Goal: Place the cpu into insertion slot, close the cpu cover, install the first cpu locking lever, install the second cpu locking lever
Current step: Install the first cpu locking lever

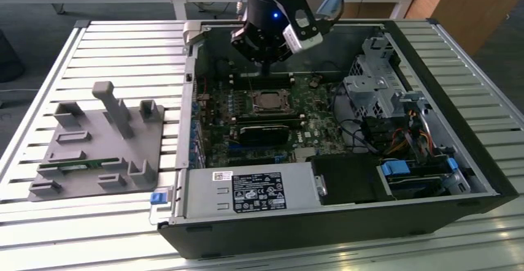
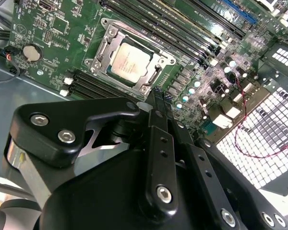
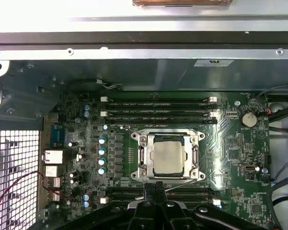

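Small flat square cpu with a silvery-grey metal top [image 3: 168, 157], seated in the square insertion slot with a silver metal rim [image 3: 200, 173]. The thin silver cpu cover, a frame plate with a large square window [image 3: 194, 154], lies flat on the slot, and the chip's top shows through the window. In the first wrist view a thin silver wire rod [image 3: 185, 183] runs slantwise along the slot edge nearest the fingertips; whether it is latched cannot be told. The black gripper [image 3: 154, 184] is just beside that edge and clear of the cpu, its two fingers pressed together with nothing between them. In the exterior view the gripper [image 1: 266, 68] hangs above the long black memory slots [image 1: 262, 78] that lie just beside the slot, and the cpu [image 1: 266, 101] shows as a pale square at the slot's middle. In the second wrist view the closed fingers [image 2: 156, 103] end near a corner of the slot, with the cpu [image 2: 130, 60] beyond them. The green circuit board [image 3: 230, 158] surrounds the slot and carries a round silver coin cell [image 3: 249, 119] well apart from it. The board lies inside an open black computer case [image 1: 327, 228]. A grey moulded fixture tray [image 1: 94, 154] lies on the slatted metal table [image 1: 123, 44], well apart from the slot, towards the exterior view's left.
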You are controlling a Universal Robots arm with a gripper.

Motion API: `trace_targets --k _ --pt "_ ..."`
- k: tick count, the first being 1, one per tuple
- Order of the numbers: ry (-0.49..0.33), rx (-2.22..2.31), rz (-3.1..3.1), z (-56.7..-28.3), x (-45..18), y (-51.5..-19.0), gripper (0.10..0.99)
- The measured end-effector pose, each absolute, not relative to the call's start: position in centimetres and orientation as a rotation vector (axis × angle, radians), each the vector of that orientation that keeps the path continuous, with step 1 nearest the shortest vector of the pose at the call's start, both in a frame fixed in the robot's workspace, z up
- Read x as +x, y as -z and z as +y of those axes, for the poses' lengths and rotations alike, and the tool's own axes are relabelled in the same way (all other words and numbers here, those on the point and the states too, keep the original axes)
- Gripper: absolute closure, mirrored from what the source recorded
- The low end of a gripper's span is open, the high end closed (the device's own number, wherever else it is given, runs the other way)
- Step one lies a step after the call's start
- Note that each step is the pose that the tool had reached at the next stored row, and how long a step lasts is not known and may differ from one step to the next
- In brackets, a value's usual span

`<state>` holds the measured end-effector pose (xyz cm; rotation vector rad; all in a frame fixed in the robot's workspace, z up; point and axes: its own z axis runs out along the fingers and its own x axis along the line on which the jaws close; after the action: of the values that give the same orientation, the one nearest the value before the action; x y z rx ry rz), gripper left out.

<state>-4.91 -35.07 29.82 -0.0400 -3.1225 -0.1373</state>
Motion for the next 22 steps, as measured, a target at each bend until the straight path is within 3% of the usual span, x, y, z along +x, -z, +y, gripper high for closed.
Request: trace_targets --k 22 --pt "0.137 -0.04 -3.124 -35.0 -6.2 -28.9 0.98"
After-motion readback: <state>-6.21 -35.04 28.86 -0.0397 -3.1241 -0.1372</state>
